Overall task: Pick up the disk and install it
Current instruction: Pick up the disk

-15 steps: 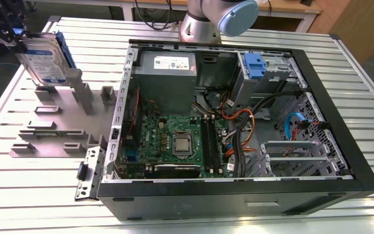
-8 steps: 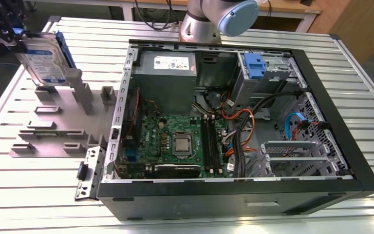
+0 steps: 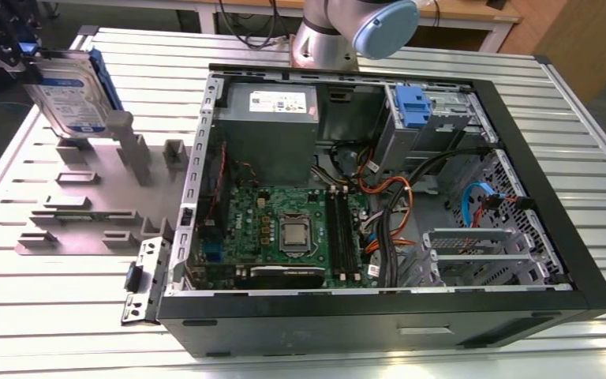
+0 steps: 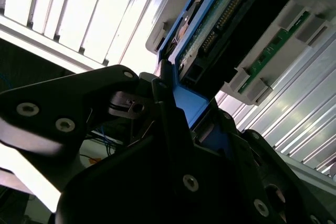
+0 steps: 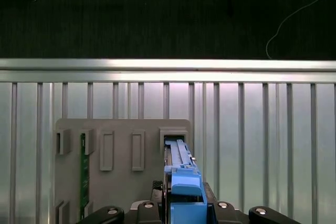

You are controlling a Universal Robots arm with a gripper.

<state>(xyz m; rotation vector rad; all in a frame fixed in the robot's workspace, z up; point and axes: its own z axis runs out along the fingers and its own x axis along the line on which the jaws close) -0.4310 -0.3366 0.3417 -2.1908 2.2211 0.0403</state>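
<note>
Black pincer (image 4: 191, 111) body sits nearest the lens in the second wrist view. Jaws narrow, clamped on the blue frame edge of the disk (image 4: 220, 19).

- Disk hangs just below the pincer, tilted, label side showing in the exterior view.
- Its lower edge is at or just above a slot of the grey holder block (image 3: 82, 205); cannot tell if it is clear.

Step in hand, as I read it: pick-up. Grasp made, lift-out barely begun at most.

Installing calls for a carry toward the exterior view's right of the pincer, over the wall of the open computer case (image 3: 555, 181). The goal is the drive cage where a blue caddy (image 3: 413, 106) sits, well apart from the pincer, with the disk squared to the bay.

Surface: slatted metal table (image 3: 29, 316), carrying holder and case.

Room: dark floor (image 5: 105, 19) beyond the table edge; wooden bench (image 3: 472, 14) behind.
</note>
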